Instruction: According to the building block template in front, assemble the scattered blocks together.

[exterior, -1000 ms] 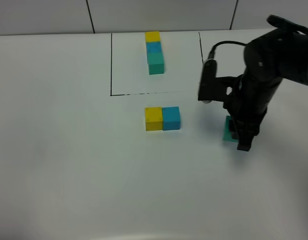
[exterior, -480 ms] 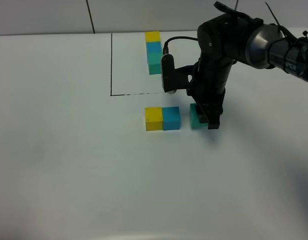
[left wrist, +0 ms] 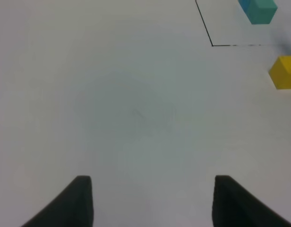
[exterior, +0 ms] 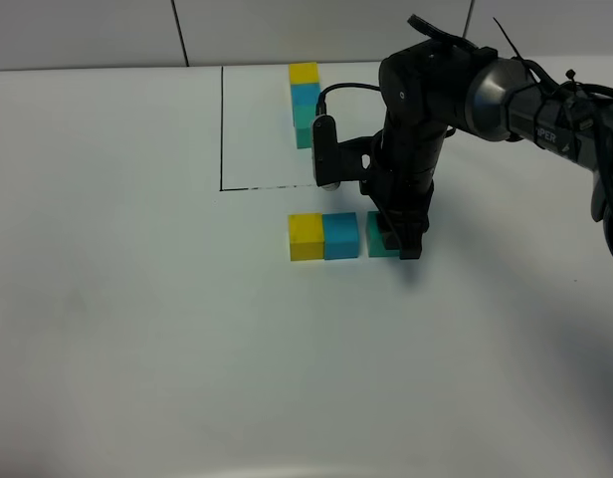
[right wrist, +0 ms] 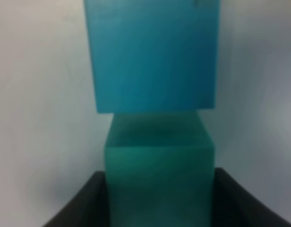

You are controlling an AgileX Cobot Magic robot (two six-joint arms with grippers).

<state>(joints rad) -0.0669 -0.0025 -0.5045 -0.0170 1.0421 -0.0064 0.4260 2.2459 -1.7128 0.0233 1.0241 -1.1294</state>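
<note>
The template is a yellow-blue-teal row inside a black line frame at the back of the table. The loose yellow cube and loose blue cube touch side by side. My right gripper is shut on the teal-green cube and holds it at the table, right beside the blue cube. In the right wrist view the teal cube sits between my fingers, up against the blue cube. My left gripper is open and empty over bare table; the yellow cube lies far off.
The black frame line runs just behind the loose cubes. The table's back edge meets a tiled wall. The right arm's cable loops above the template's near end.
My right gripper has carried the teal-green cube leftward from the table's right side to right beside the blue cube. The left arm has stayed out of the exterior view throughout.
</note>
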